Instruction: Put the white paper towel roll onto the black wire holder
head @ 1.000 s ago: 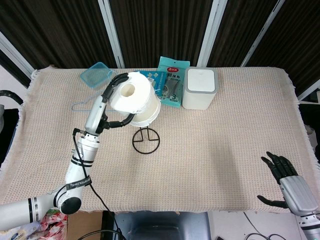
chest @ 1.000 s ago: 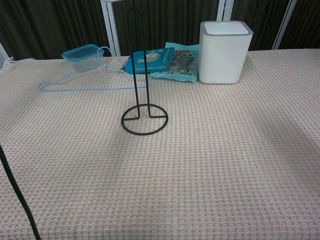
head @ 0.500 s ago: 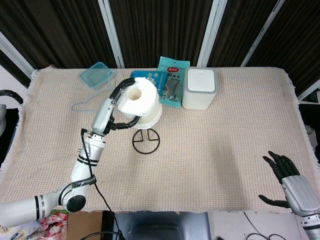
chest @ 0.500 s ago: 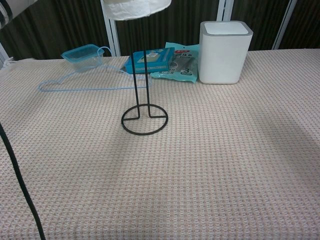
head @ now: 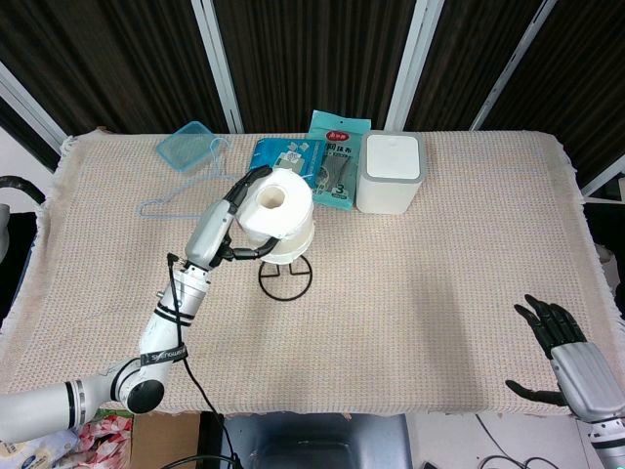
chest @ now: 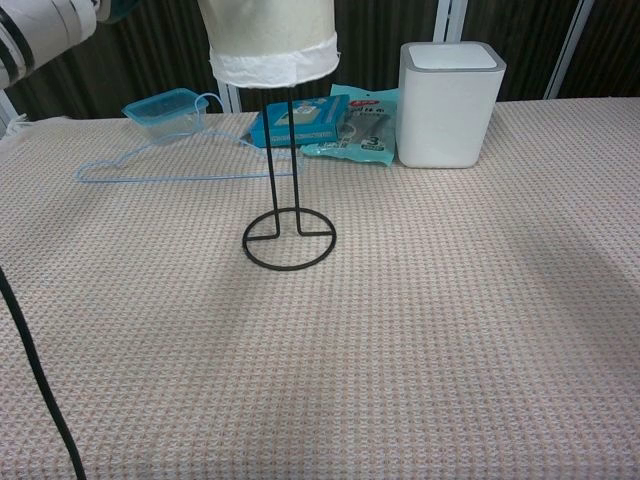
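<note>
Left hand (head: 227,227) grasped the white paper towel roll (head: 278,215) by its soft, light sides, partway down the black wire holder (chest: 288,215) mid-table toward the far edge; right hand (head: 555,344) hung released.

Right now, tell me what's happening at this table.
The robot's left hand holds the white paper towel roll over the black wire holder. The chest view shows the holder's upright wire running up into the roll's underside, with the roll high above the ring base, so it is not seated yet. The right hand hangs open at the table's near right edge, holding nothing. A white bin, teal packets, a blue container and a hanger lie behind.
</note>
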`<move>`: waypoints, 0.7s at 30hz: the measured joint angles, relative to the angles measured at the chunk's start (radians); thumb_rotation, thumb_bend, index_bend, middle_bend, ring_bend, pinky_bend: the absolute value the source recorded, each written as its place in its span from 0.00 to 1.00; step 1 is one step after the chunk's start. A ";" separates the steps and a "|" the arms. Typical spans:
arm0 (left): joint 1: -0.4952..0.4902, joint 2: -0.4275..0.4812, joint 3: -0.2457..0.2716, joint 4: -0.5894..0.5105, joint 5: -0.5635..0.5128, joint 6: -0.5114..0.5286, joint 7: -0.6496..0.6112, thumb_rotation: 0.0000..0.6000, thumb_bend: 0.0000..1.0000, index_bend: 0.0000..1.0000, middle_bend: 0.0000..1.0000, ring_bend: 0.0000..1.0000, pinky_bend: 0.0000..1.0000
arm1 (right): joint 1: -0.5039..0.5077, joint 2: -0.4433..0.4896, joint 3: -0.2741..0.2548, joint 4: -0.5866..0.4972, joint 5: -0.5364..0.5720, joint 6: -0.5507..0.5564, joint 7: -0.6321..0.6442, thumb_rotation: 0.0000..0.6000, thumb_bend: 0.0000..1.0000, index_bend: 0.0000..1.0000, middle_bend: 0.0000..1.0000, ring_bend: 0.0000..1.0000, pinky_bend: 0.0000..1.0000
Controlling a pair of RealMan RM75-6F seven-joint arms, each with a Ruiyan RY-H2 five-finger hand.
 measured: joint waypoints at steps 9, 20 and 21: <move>-0.003 -0.016 0.024 0.029 0.018 0.023 0.043 1.00 0.36 0.00 0.00 0.00 0.12 | -0.003 0.001 0.000 0.000 -0.003 0.006 0.002 1.00 0.14 0.00 0.00 0.00 0.00; 0.020 -0.002 0.046 -0.008 0.052 0.046 0.045 1.00 0.35 0.00 0.00 0.00 0.11 | -0.007 0.001 -0.002 0.002 -0.014 0.012 0.005 1.00 0.14 0.00 0.00 0.00 0.00; 0.025 0.003 0.052 -0.015 0.063 0.051 0.045 1.00 0.36 0.00 0.00 0.00 0.11 | -0.007 0.001 -0.003 0.002 -0.014 0.012 0.004 1.00 0.14 0.00 0.00 0.00 0.00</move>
